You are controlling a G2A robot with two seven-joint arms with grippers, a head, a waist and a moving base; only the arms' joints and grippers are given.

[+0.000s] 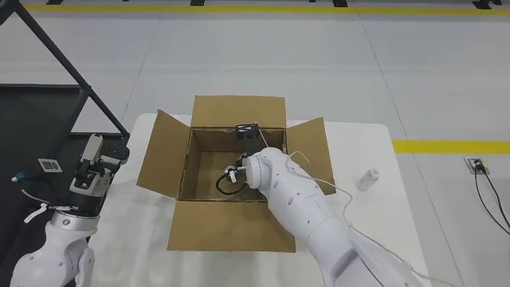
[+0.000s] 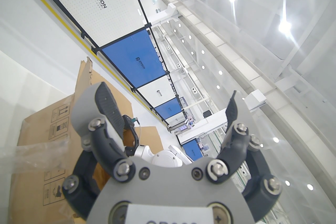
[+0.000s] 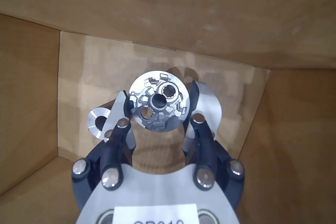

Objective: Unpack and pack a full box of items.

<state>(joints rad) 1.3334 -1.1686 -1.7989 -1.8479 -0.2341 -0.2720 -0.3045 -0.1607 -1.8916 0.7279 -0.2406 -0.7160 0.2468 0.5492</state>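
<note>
An open cardboard box [image 1: 209, 112] stands in the middle of the white table [image 1: 358, 139]. My right arm goes down into it, and my right gripper [image 3: 158, 93] [image 1: 233, 177] is closing on a round metal disc [image 3: 158, 104] with a centre hole and raised tabs, a finger on each side of its rim. A smaller metal ring [image 3: 95, 122] lies on the box floor, beside one finger. My left gripper [image 2: 168, 93] [image 1: 96, 155] stays at the table's left edge, pointing upward, open, with nothing between its fingers.
A small white bottle [image 1: 367, 178] stands on the table right of the box. The box's four flaps are folded outward [image 1: 231, 227]. In the left wrist view, a clear plastic film [image 2: 31, 154] lies against the cardboard [image 2: 47, 125]. A black frame [image 1: 56, 48] stands at the left.
</note>
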